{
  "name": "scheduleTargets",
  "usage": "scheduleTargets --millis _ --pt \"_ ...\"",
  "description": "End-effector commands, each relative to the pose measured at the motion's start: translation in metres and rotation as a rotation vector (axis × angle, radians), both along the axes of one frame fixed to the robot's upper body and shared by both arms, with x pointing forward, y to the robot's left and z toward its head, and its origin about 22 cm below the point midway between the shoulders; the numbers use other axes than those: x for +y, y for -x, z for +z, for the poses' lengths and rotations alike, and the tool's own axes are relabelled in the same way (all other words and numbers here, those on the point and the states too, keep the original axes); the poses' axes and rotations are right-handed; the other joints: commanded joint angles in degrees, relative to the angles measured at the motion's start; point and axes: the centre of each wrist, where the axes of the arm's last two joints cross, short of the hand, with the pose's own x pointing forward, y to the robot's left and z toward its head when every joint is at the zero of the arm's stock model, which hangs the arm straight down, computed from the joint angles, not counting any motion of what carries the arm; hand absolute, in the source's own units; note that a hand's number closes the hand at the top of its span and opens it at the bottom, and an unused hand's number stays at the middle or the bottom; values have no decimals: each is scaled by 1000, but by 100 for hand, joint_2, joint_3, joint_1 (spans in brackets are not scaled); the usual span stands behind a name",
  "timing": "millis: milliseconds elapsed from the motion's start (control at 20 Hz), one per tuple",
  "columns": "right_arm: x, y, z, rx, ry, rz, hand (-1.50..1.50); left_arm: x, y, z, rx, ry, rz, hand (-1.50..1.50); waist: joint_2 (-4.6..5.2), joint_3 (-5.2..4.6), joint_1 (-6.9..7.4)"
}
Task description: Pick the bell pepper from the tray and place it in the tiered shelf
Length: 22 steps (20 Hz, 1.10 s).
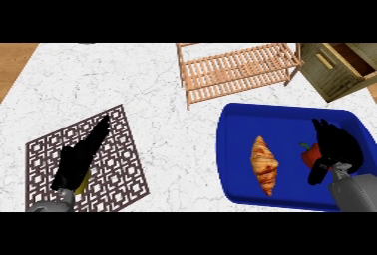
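Closest to the robot, the right hand (335, 147) is down in the blue tray (239, 149), right over the pepper (307, 157). Its fingers are still stretched out beyond the far side of the pepper, and the thumb hangs down on the near side. It looks like the hand is still open around the pepper, but the hand hides most of it, so I cannot be sure whether the fingers are touching it. Only a bit of red and the little green stem peek out on the left of the hand.

The left hand (83, 157) lies flat and straight on the brown mat (117, 124), holding nothing.

The pepper sits near the right side of the tray. A croissant (265, 164) lies just beside it, to the left, not touching.

A pepper is light and hollow, with smooth, shiny skin that can slip. It is bumpy and round, so it may roll. The best place to hold is around its fat middle, fingers on one side and thumb on the other, not by the thin stem.

Farther back stands the wooden shelf (236, 69), well away from the tray. Beside it, in the far right corner, is a wooden box (335, 67).
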Motion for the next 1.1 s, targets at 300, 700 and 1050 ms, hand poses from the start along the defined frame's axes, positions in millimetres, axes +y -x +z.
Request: scheduleTargets --millis 300,700,1050 --pt "-3 -2 -28 13 -8 82 150 3 0 -4 21 12 12 0 14 -18 2" --pt "9 -15 -26 -55 -31 124 150 15 12 -12 39 1 13 0 14 -18 12" --pt "16 -10 1 -196 12 105 150 -18 2 -19 9 -6 11 0 9 -20 -23"
